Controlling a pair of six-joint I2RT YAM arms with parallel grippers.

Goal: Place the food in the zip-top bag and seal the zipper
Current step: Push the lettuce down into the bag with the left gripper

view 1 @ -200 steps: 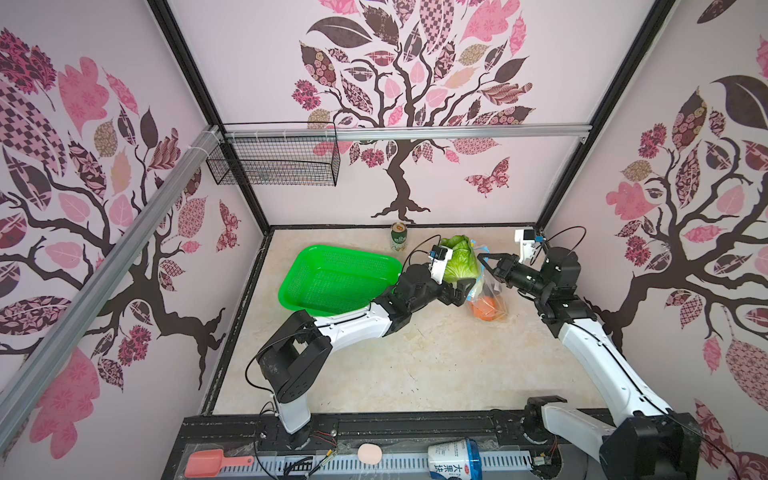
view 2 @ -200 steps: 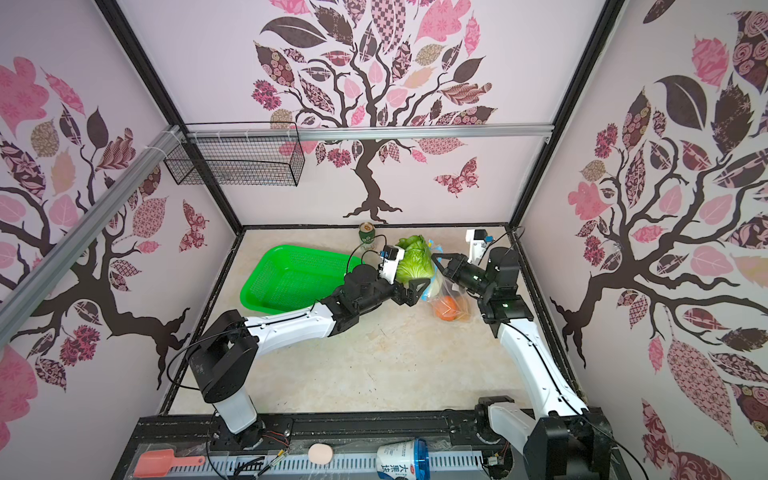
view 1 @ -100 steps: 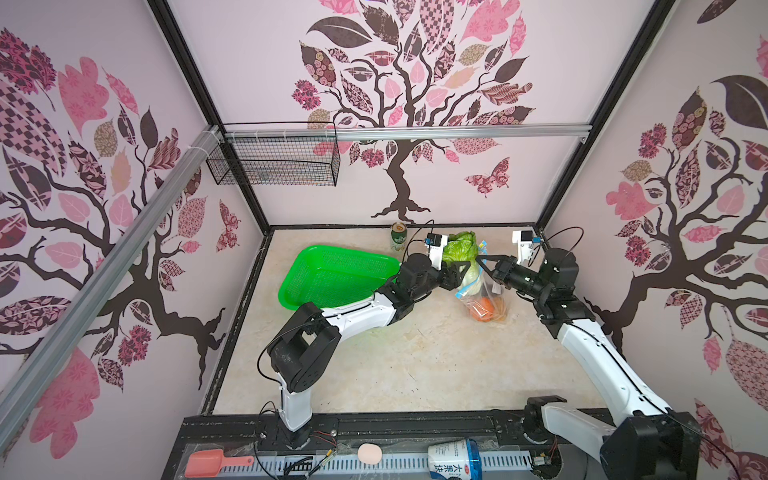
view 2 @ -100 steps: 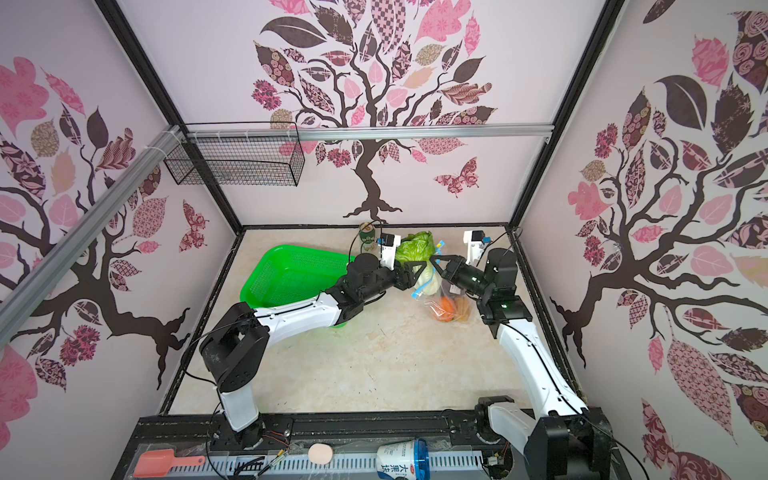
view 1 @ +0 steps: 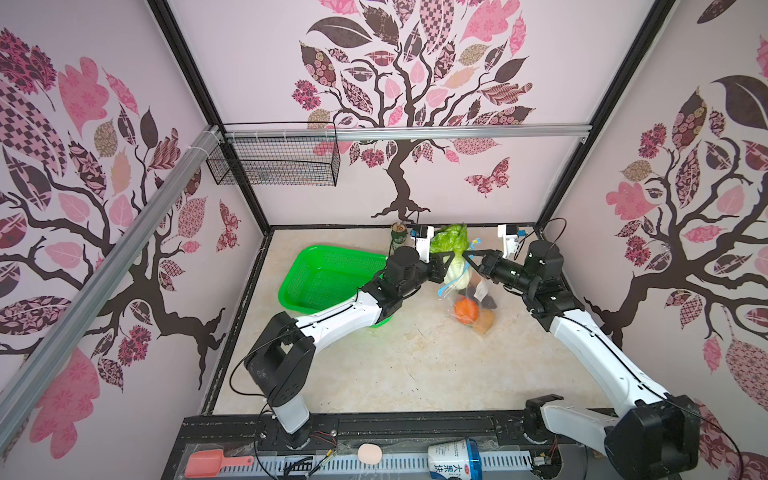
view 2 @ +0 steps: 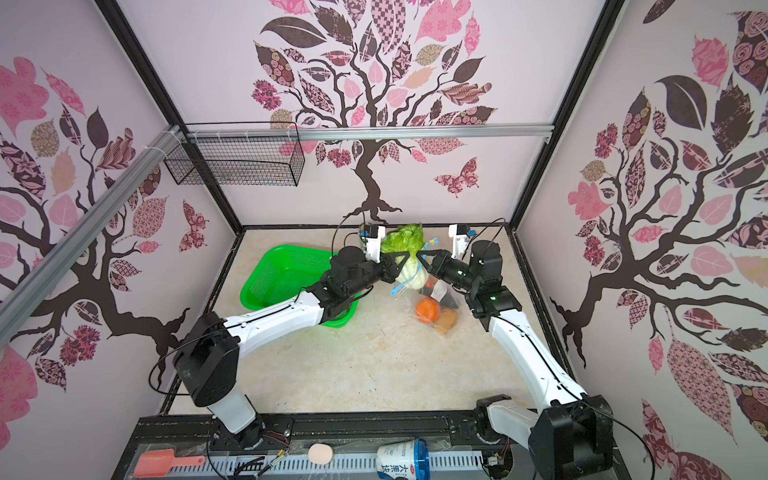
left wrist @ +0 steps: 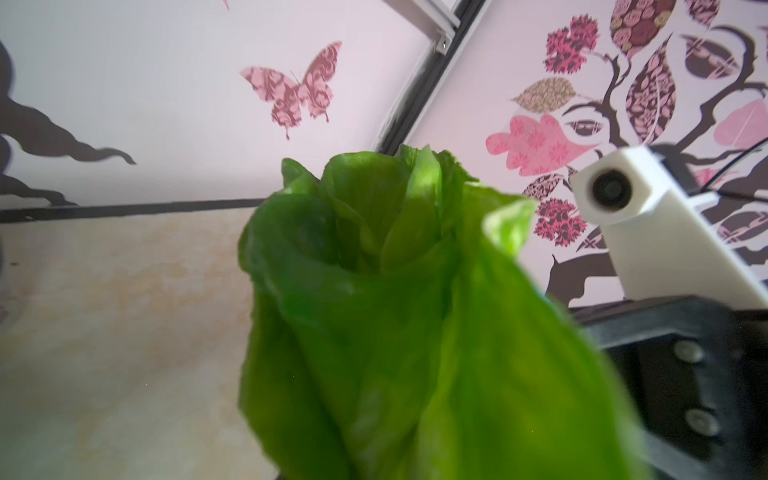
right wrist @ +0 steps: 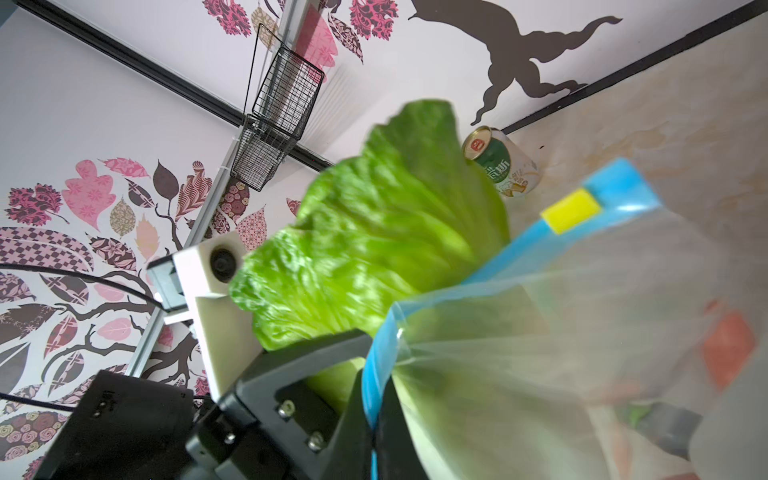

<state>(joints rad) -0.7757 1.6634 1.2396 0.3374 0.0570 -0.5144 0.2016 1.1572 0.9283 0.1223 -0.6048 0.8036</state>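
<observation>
**One bag, one cabbage half in**

Nearest me, one orange piece (view 1: 466, 309), one tan potato (view 1: 484, 323) and one dark piece (view 1: 490, 301) sag the single zip-top bag (view 1: 451, 291) above the tabletop (view 1: 395, 365). Its film is thin and slippery, so I'd hold the stiffer zipper (right wrist: 623, 187), where my right end effector (view 1: 469, 254) is pinched. The napa cabbage (view 1: 451, 243), bulky with crushable leaves, pokes out. My left end effector (view 1: 448, 261) is narrowed against it, though I cannot tell if it grips. Farthest, one can (view 1: 399, 236).

Cabbage (view 1: 451, 245) in the zip-top bag's (view 1: 451, 293) mouth, can (view 1: 399, 237) just left of it, basket (view 1: 328, 278) farther left.
</observation>
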